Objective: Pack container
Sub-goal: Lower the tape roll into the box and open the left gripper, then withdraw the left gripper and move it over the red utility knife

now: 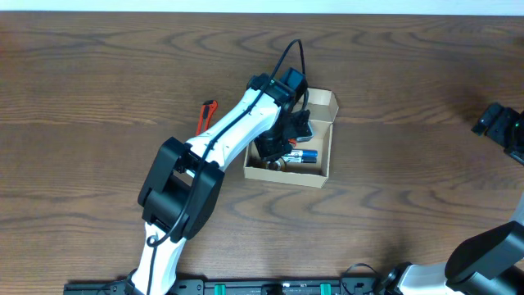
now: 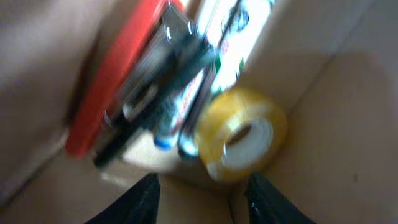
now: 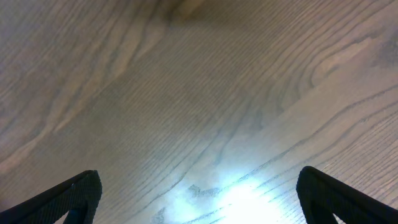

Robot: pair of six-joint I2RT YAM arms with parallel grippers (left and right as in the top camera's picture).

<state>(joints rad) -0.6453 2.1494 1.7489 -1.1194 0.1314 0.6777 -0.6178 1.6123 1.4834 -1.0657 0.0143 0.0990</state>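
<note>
**Left claw in the box, right claw off to the side**

The box (image 1: 286,175) sits near the middle of the brown wood counter (image 1: 98,82). Its flap (image 1: 321,100) stands open at the far end. There is lots of bare counter on all sides of it. A red tool (image 1: 207,113) lies on the counter near the box, just beside the left arm (image 1: 237,131).

The left arm stretches from the near edge up and across, and bends down into the box. The left claw (image 2: 204,186) is inside, with tan walls close on both sides. Its two tips are partly apart and hold nothing. Just past the tips is a yellow roll of tape (image 2: 242,134). Beside the tape lie some pens (image 2: 186,81) and a long red thing (image 2: 106,93). They look blurry.

The right arm (image 1: 501,127) is at the right edge, well apart from the box. The right claw (image 3: 199,193) is spread wide over bare wood, and it holds nothing.
</note>
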